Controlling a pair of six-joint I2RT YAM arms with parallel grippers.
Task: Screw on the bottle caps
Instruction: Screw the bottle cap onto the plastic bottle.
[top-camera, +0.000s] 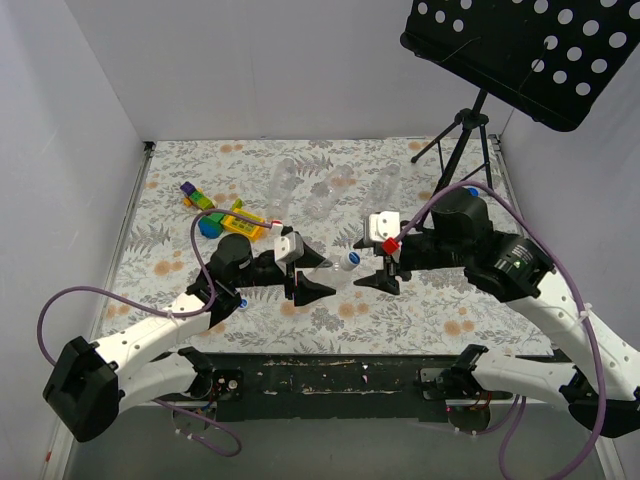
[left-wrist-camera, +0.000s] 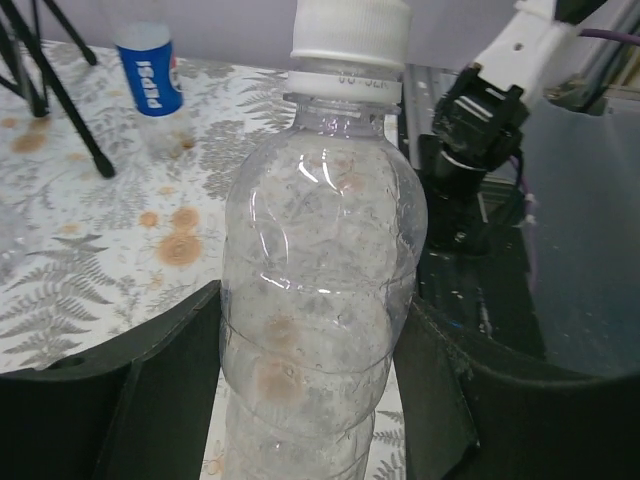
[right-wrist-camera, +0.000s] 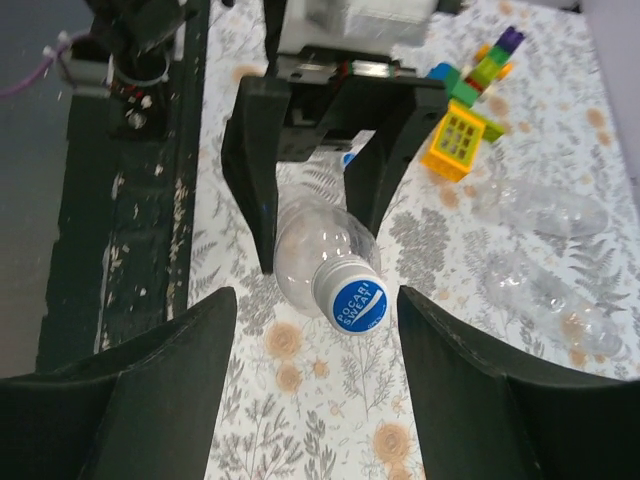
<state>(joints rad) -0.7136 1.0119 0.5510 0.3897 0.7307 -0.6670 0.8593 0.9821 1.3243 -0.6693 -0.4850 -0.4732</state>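
Evidently mid-capping. Holds the small clear plastic bottle (top-camera: 330, 264) level over the near middle of the fern-printed table (top-camera: 430, 320), clamped around the belly by the left gripper (top-camera: 312, 275), with the neck toward the right arm. Carries the round white-walled, blue-topped screw cap (top-camera: 350, 260) on that neck; cannot tell how far down the thread. Leaves the right gripper (top-camera: 375, 270) parted, with a finger on either side of the cap and daylight both ways, gripping nothing.

To do the turn well, probably: line the wrist up with the bottle's long axis first. Then close squarely on the ribbed wall rather than the neck ring, press lightly inward while rotating, and let go only to reset. Keep the left hold firm enough to stop the smooth, thin body spinning, yet not so hard as to crush it. Watch for a cocked cap; back off and reseat if tilted.

From the right wrist: looks straight at the cap's blue printed top (right-wrist-camera: 348, 298) and shows the gap at each fingertip. Also shows colourful toy blocks (right-wrist-camera: 465, 110) and loose clear bottles (right-wrist-camera: 545, 205) beyond. From the left wrist: shows instead the cap's ribbed white side (left-wrist-camera: 350, 40) seated against the neck ring. Adds a blue-labelled bottle (left-wrist-camera: 150, 75) near a black tripod leg (left-wrist-camera: 60, 100). From overhead only: gives the layout of both arms facing each other.
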